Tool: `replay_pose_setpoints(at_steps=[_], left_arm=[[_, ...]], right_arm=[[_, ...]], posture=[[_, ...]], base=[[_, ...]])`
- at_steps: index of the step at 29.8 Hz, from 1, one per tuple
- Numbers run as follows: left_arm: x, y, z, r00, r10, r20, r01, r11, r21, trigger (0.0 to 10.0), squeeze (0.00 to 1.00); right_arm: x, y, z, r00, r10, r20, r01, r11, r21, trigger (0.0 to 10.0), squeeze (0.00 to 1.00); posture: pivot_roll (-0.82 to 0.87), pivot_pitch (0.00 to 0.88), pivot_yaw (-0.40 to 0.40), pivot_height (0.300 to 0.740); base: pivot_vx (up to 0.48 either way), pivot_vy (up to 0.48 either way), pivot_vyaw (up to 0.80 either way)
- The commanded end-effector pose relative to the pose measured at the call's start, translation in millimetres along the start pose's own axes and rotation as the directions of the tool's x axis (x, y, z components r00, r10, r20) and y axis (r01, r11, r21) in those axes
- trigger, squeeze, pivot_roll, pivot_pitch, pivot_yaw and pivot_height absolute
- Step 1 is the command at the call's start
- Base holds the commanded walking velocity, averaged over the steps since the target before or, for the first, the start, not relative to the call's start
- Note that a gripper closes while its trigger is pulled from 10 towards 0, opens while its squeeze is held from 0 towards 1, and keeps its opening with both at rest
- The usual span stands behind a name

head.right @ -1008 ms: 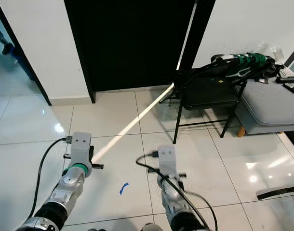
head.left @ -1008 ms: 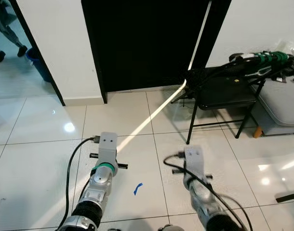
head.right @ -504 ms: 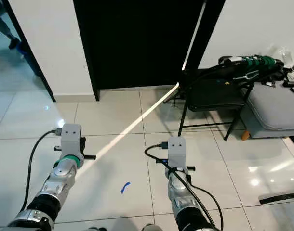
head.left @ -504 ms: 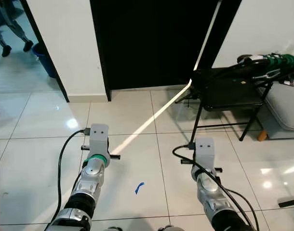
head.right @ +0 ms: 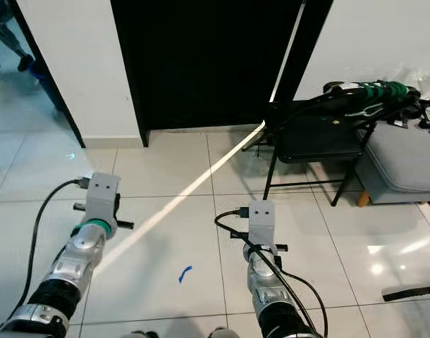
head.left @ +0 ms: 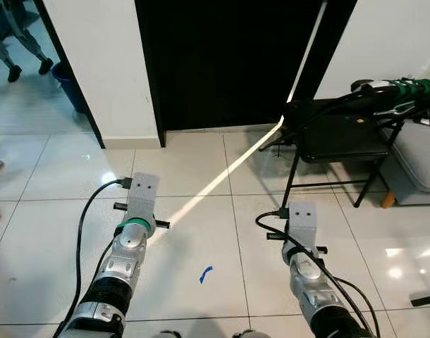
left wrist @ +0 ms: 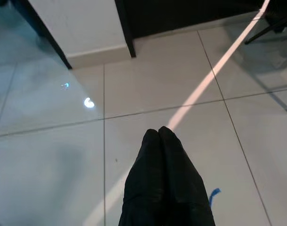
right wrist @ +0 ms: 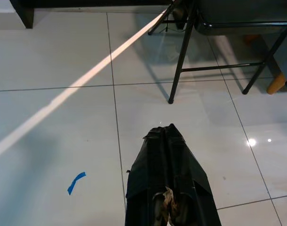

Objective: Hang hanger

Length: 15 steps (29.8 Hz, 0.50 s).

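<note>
Green-banded hangers (head.left: pixel 402 87) are seen bundled on top of a black folding chair (head.left: pixel 338 134), ahead and to the right, against the white wall (head.left: pixel 384 35) and just beside a grey sofa (head.right: pixel 402 158). No hanger is held at this moment. The left gripper (left wrist: pixel 158 133) and the right gripper (right wrist: pixel 165 129) are both carried low over the glossy white tiled floor (head.left: pixel 194 169), each with its two black fingers pressed together and nothing between them. Both are kept well apart from the chair. A strip of sunlight (head.left: pixel 222 176) is cast across the tiles from a dark doorway (head.left: pixel 222 63), and a scrap of blue tape (head.left: pixel 206 274) lies between the two arms. A person's feet (head.left: pixel 14 67) can be made out at the far left, by a blue bin (head.left: pixel 65 84).

The step in hand is judged to be the approach: the hangers have yet to be reached. Next, the chair would need to be closed on, the right arm raised to its top, and the fingers parted around a single hanger. No rail for hanging can be made out.
</note>
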State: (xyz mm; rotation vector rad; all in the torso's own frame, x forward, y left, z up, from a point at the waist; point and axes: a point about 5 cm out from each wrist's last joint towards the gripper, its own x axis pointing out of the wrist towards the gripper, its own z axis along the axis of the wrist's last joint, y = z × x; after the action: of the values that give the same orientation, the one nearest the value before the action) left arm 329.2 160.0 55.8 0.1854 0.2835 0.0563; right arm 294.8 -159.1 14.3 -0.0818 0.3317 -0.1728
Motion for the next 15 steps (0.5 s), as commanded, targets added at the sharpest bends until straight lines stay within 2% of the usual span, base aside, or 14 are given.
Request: replay_pose_setpoints(at_steps=[1,2,4,8,9,10,11,12,14,15], left_arm=[[-6.1,-4.1,-20.4,0.998,-0.018,-0.056,0.017,1.0,-0.009,10.0,0.0],[-6.1,-4.1,-20.4,0.998,-0.018,-0.056,0.017,1.0,-0.009,10.0,0.0],[-11.2,-5.0,-32.2,0.996,-0.012,-0.089,0.007,0.998,-0.065,10.0,0.0],[-11.6,-5.0,-31.0,0.997,-0.019,-0.08,0.016,0.999,-0.042,10.0,0.0],[-10.0,-3.7,-25.0,0.997,-0.026,-0.066,0.028,0.999,0.023,10.0,0.0],[-10.0,-3.7,-25.0,0.997,-0.026,-0.066,0.028,0.999,0.023,10.0,0.0],[-5.4,-2.4,-6.9,0.998,-0.049,-0.029,0.051,0.996,0.076,10.0,0.0],[-2.5,-2.2,7.8,0.998,-0.067,0.002,0.067,0.993,0.094,10.0,0.0],[-2.5,-2.2,7.8,0.998,-0.067,0.002,0.067,0.993,0.094,10.0,0.0],[4.2,-1.4,17.9,0.996,-0.083,0.033,0.082,0.996,0.045,10.0,0.0]], right_arm=[[-6.3,0.8,-16.0,0.998,-0.004,-0.06,0.004,1.0,-0.006,10.0,0.0],[-6.3,0.8,-16.0,0.998,-0.004,-0.06,0.004,1.0,-0.006,10.0,0.0],[-8.7,5.9,-17.5,0.998,0.009,-0.059,-0.009,1.0,-0.004,10.0,0.0],[-8.8,7.2,-15.8,0.999,0.008,-0.049,-0.008,1.0,0.002,10.0,0.0],[-8.5,6.4,-14.8,0.999,0.001,-0.042,-0.001,1.0,0.004,10.0,0.0],[-8.5,6.4,-14.8,0.999,0.001,-0.042,-0.001,1.0,0.004,10.0,0.0],[-7.5,4.2,-11.7,1.0,-0.005,-0.024,0.005,1.0,0.01,10.0,0.0],[-6.6,2.3,-9.5,1.0,-0.013,-0.014,0.013,1.0,0.02,10.0,0.0],[-6.6,2.3,-9.5,1.0,-0.013,-0.014,0.013,1.0,0.02,10.0,0.0],[-6.0,4.7,-9.1,1.0,-0.017,-0.024,0.017,0.999,0.032,10.0,0.0]], posture=[[0.02,0.073,0.038,0.74],[0.02,0.073,0.038,0.74],[0.02,0.074,0.041,0.74],[0.04,0.069,0.064,0.74],[0.05,0.067,0.087,0.74],[0.05,0.067,0.087,0.74],[0.11,0.059,0.123,0.74],[0.12,0.059,0.118,0.74],[0.12,0.059,0.118,0.74],[0.02,0.056,0.081,0.74]], base=[[0.0,0.0,0.0],[0.0,0.0,0.0],[0.0,0.0,0.0],[0.0,0.0,0.0],[0.0,0.0,0.0],[0.0,0.0,0.0],[0.0,0.0,0.0],[0.0,0.0,0.0],[0.0,0.0,0.0],[0.0,0.0,0.0]])
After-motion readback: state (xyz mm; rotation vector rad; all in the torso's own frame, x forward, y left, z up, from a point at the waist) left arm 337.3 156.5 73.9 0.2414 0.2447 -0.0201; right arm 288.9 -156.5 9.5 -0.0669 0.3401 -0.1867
